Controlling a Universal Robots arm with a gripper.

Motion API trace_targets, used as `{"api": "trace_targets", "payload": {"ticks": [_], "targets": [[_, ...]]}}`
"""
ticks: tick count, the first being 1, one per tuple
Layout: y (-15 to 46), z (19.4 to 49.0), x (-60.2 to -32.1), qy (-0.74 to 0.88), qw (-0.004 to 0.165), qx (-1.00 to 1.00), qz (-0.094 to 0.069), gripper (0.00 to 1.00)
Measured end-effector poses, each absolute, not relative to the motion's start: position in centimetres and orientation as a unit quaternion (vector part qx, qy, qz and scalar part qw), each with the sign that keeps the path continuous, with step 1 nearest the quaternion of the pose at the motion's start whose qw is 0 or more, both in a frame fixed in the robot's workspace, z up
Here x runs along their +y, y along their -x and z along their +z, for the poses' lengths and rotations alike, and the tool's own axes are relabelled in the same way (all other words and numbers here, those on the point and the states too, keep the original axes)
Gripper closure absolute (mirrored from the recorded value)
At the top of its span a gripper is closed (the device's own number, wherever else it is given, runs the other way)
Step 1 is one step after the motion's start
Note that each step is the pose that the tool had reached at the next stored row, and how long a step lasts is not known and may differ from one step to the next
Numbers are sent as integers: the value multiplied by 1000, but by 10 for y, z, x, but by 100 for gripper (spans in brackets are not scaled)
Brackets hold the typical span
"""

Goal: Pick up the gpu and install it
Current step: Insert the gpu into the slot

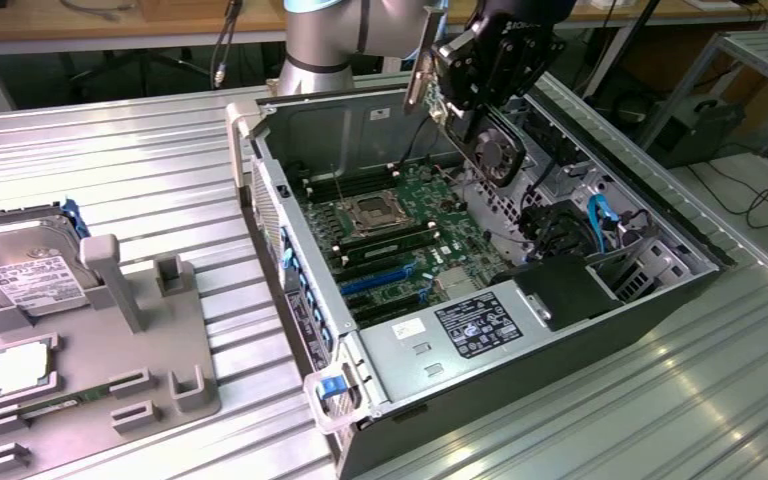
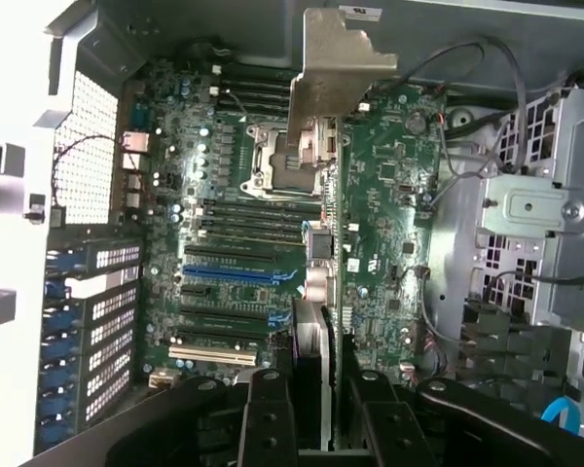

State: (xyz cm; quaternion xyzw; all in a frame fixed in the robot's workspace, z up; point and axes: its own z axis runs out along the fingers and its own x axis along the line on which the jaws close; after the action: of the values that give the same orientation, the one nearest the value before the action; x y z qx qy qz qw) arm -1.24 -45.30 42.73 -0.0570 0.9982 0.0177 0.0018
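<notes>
The gpu (image 1: 494, 152) is up off the desk (image 1: 131, 150), hanging tilted over the far part of the open computer case (image 1: 344, 125), fan face toward the exterior camera and silvery bracket (image 1: 420, 75) at its high end. Going from the exterior view's left, the grey fixture (image 1: 157, 400) with the hard drive (image 1: 24, 280) sits by the desk's edge, well apart from the work. Next comes the case with its motherboard (image 1: 411, 235) and blue slots (image 1: 381, 282) exposed, and then the card above the cables (image 1: 600, 222) and drive cage. My worry is the tilt. If I bring it down at this angle, I judge the bracket could catch the case wall or the card's edge could land beside a slot rather than in it. The loose cables nearby could also snag. A thin card held by one end might swivel in the grip if it touches anything. The end effector (image 1: 491, 70) has its two black fingers (image 2: 268, 423) closed in on either face of the card, pinching it edge-on with the board and its cooler between them.
</notes>
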Motion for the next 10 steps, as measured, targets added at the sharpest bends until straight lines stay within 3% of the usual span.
{"api": "trace_targets", "payload": {"ticks": [10], "targets": [[13, 427, -453, 119, 1, 993, 18, 73]]}}
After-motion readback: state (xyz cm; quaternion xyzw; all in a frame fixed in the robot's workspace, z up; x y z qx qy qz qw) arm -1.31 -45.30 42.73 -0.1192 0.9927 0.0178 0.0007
